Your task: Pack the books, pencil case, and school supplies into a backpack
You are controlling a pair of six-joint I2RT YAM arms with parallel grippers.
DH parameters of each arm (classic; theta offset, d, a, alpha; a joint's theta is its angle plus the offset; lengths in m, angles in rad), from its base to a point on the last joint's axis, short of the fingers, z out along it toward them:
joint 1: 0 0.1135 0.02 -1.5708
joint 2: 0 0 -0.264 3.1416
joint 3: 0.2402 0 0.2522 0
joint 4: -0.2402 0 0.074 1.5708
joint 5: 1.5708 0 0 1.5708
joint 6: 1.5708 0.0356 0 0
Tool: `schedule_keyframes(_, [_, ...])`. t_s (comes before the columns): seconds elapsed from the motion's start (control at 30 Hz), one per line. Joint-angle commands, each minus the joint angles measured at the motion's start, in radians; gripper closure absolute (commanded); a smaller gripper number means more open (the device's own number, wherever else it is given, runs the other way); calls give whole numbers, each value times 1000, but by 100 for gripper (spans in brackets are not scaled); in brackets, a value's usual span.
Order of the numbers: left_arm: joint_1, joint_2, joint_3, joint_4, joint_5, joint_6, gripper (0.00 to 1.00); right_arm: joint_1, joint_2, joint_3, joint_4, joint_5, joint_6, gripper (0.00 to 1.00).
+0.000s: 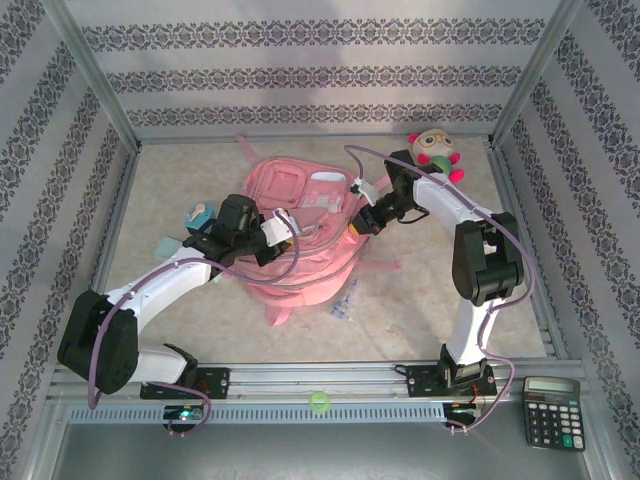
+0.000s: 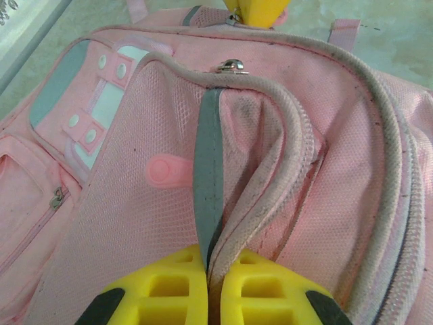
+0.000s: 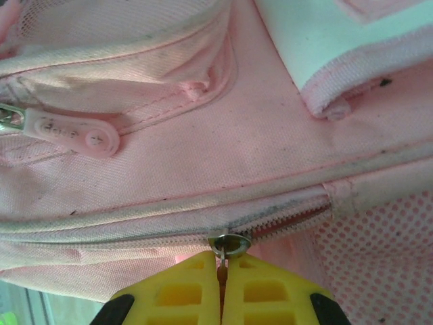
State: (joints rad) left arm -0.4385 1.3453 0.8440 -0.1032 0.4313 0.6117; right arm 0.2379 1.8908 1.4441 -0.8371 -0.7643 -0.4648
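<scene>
Tabletop (image 1: 430, 300), pale marbled, sits inside patterned walls (image 1: 300, 75); backpack (image 1: 305, 270) lies mid-surface. Left pincer (image 2: 206, 263) pinched shut on backpack's grey strip (image 2: 208, 162); right pincer (image 3: 222, 263) clamped on its zip pull (image 3: 230, 242).

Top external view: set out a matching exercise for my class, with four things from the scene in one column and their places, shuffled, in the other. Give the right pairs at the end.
Column 1
1. backpack
2. plush toy
3. calculator
4. clear packet

Column 2
A. far right corner of the table
B. near right corner of the view
C. middle of the table
D. on the table, just off the backpack's near edge

Pairs: 1-C, 2-A, 3-B, 4-D
</scene>
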Motion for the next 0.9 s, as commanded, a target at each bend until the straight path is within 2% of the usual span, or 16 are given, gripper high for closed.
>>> schedule_keyframes(0.0, [18,-34,26,57,-153,-64,100,-2,-42,-52,-31,34,92,99])
schedule_keyframes(0.13, [15,-34,18,66,-132,-74,100,5,-11,-74,7,35,150,99])
schedule_keyframes(0.27, [12,-30,11,85,-122,-82,100,4,-6,-104,83,9,189,92])
schedule_keyframes(0.33, [9,-29,11,85,-119,-84,100,2,-1,-111,96,-9,196,88])
schedule_keyframes(0.47, [9,-29,12,87,-125,-83,100,1,5,-124,105,-43,191,88])
schedule_keyframes(0.7, [8,-27,15,82,-131,-77,100,-5,-29,-169,134,-70,199,82])
schedule_keyframes(0.87, [8,-29,16,83,-124,-75,100,-18,-64,-211,205,-94,221,86])
